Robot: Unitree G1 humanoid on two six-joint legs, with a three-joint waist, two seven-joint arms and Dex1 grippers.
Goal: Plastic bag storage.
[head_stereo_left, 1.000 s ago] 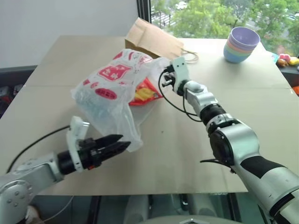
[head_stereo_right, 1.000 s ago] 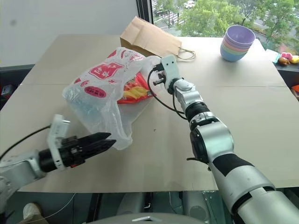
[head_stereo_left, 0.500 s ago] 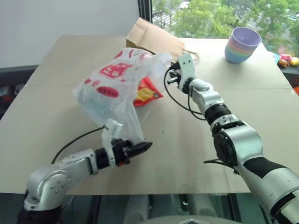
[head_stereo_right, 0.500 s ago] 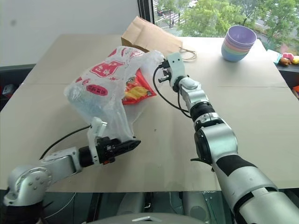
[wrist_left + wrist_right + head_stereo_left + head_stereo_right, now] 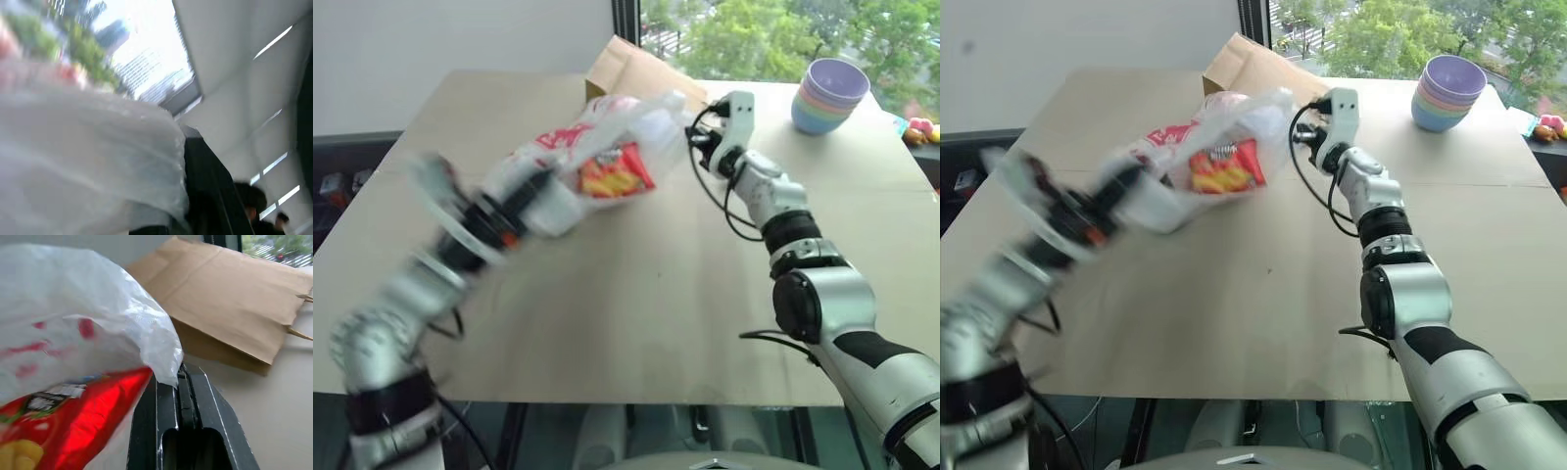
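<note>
Bag (image 5: 1197,162) hung stretched above the surface (image 5: 1263,304), between 2 clenched grippers: the right gripper (image 5: 168,382) pinched its edge, the left gripper (image 5: 1107,201) gripped its far end. Thin crinkly film could tear under tension or slip free, I judged. A glossy red packet (image 5: 1224,168) showed through it, near a stiff brown paper bag (image 5: 1253,69).

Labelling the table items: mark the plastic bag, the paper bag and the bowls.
plastic bag (image 5: 1234,122), right eye view, white upper side.
paper bag (image 5: 641,70), left eye view, flat brown face.
bowls (image 5: 829,83), left eye view, purple top bowl's side.
</note>
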